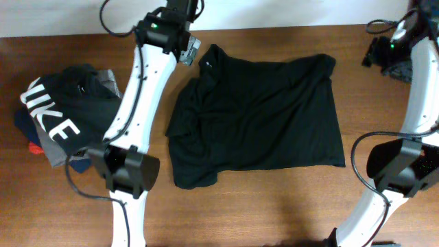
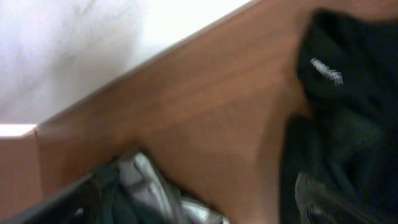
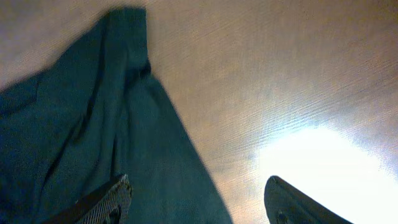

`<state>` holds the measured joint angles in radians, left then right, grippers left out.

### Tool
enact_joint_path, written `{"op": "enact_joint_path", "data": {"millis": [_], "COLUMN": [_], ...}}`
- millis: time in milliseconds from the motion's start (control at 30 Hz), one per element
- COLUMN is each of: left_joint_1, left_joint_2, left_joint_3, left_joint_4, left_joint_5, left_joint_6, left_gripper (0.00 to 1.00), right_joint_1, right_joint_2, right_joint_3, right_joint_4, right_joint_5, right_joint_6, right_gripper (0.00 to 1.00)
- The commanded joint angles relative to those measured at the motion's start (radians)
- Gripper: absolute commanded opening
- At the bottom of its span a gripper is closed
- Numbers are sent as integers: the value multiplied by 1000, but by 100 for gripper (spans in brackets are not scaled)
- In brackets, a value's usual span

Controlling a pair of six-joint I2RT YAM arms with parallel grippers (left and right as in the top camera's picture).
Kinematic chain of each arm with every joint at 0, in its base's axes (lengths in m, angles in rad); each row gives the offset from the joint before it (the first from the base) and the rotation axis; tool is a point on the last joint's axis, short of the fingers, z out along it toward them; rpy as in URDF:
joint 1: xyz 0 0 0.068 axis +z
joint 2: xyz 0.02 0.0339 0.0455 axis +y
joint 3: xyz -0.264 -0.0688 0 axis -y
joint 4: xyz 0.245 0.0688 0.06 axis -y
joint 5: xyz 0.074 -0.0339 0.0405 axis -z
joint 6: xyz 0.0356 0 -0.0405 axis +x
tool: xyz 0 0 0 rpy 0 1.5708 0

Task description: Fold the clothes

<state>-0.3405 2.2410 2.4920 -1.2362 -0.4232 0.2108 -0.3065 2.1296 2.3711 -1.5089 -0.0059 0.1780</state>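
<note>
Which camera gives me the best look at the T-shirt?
Overhead: it alone shows the whole T-shirt, lying rumpled on the table. Left wrist catches only a blurred dark edge with a small white mark; right wrist shows just one corner of the fabric.

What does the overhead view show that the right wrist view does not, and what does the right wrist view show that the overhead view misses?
Only the overhead view: the whole outline of the black T-shirt, the pile with the NIKE garment beside the left arm. Only the right wrist view: the right end effector from close, its fingers wide apart, and a bright glare on the wood. Both: the black T-shirt and the wooden table.
</note>
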Motion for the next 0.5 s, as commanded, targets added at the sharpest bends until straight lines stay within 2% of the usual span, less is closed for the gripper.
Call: {"op": "enact_joint_path", "data": {"millis": [0,100,233,467], "left_joint_1": [-3,-3,-3,51], "left_joint_2": [-127,-147,-142,-142], "left_joint_3": [69,69,58,44], "left_joint_4": [-103,-196,-289,-306], "left_joint_5": [166,240,312,312], "left_joint_6": [-47,-107,-160,-201], "left_gripper": [99,99,99,99], "right_joint_1": [-15,-21,-22,-22], "right_joint_2": [-79,-81,-75,-75], "right_joint_3": [6,5,-50,-367], "right_joint_4": [-95,-181,-185,-100], "right_joint_5": [-92,-88,-91,-92], "right_joint_6": [-43,-103,-112,-112], "right_gripper": [73,73,76,76]}}
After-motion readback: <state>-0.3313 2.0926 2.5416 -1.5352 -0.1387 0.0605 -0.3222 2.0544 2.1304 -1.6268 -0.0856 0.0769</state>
